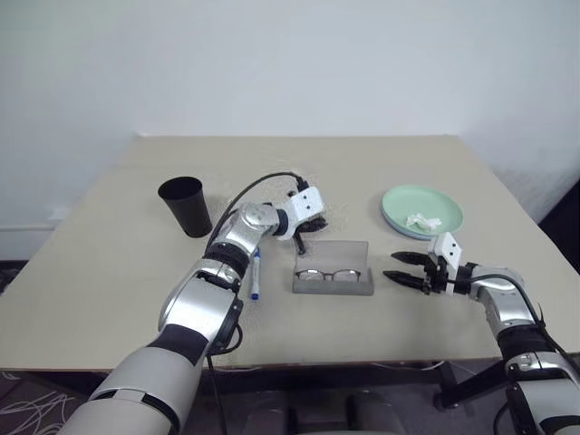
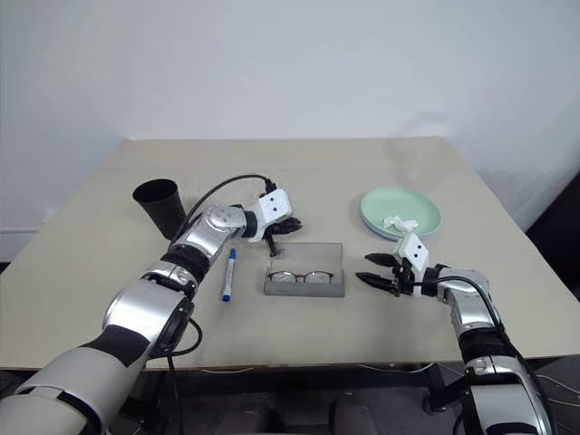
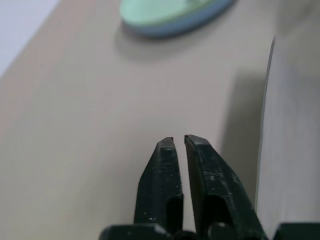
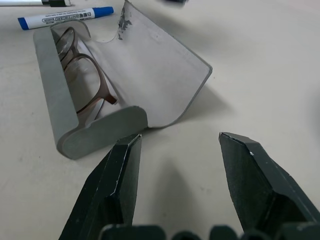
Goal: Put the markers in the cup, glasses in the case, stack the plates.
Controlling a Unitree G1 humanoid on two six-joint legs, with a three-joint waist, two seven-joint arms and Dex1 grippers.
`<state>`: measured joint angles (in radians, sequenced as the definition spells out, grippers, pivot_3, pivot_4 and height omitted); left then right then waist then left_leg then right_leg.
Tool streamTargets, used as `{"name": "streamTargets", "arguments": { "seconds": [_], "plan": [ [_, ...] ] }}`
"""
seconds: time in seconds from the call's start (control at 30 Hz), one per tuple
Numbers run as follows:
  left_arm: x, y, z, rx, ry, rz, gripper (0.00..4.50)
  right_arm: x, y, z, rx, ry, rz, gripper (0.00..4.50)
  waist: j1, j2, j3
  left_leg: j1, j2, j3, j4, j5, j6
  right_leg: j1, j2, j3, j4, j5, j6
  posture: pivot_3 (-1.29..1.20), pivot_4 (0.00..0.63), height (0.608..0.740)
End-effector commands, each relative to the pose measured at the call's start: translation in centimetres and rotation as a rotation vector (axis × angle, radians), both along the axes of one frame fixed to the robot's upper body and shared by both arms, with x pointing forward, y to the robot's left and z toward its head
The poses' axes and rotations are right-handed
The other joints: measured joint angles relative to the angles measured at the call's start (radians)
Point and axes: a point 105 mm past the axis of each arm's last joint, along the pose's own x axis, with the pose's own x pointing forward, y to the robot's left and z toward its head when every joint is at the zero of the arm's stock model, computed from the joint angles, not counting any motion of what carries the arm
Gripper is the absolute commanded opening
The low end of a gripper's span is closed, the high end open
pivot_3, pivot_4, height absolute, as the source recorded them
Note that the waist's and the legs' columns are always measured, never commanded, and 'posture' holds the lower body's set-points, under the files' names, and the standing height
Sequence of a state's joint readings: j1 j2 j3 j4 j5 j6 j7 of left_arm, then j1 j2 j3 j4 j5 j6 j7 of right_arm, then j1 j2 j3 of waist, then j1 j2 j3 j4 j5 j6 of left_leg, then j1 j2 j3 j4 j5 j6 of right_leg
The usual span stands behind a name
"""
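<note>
left gripper (image 2: 283, 227) nearly pressed together, empty, hovering behind the case (image 2: 304, 286) lid, likely to close it | glasses (image 2: 300, 276) lying inside | right gripper (image 2: 379, 270) spread, waiting just beside the case

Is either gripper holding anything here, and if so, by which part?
Nothing is held. The left gripper is nearly shut on air beside the case lid; the right gripper is open and empty.
</note>
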<state>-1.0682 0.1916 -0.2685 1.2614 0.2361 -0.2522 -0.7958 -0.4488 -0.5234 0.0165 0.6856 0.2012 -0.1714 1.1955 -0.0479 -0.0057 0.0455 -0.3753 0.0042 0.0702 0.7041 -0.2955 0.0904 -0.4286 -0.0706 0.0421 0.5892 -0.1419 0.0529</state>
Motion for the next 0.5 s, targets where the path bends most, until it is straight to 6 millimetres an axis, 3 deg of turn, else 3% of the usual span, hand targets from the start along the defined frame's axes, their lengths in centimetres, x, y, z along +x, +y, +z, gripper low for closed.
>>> {"name": "streamTargets", "arguments": {
  "seconds": [0.03, 0.2, 0.5],
  "plan": [
    [0.4, -0.5, 0.6, 0.019, -0.025, 0.006, 0.41, 0.6, 0.2, 1.3, 0.013, -0.056, 0.003, 2.68, 0.001, 0.000, 0.000, 0.000, 0.000, 0.000, 0.000, 0.000, 0.000, 0.000, 0.000, 0.000, 0.000, 0.000, 0.000, 0.00, 0.000, 0.732],
    [-0.5, -0.5, -0.8, 0.035, 0.072, -0.017, 0.41, 0.5, 0.2, 1.2, 0.013, -0.055, 0.000, 2.68, 0.000, 0.000, 0.000, 0.000, 0.000, 0.000, 0.000, 0.000, 0.000, 0.000, 0.000, 0.000, 0.000, 0.000, 0.000, 0.00, 0.000, 0.732],
    [-3.0, -0.2, -0.3, -0.147, 0.340, -0.161, 0.41, 0.6, 0.2, 1.3, 0.014, -0.059, -0.003, 2.68, -0.001, 0.000, 0.000, 0.000, 0.000, 0.000, 0.000, 0.000, 0.000, 0.000, 0.000, 0.000, 0.000, -0.002, 0.004, 0.00, 0.000, 0.732]
  ]
}}
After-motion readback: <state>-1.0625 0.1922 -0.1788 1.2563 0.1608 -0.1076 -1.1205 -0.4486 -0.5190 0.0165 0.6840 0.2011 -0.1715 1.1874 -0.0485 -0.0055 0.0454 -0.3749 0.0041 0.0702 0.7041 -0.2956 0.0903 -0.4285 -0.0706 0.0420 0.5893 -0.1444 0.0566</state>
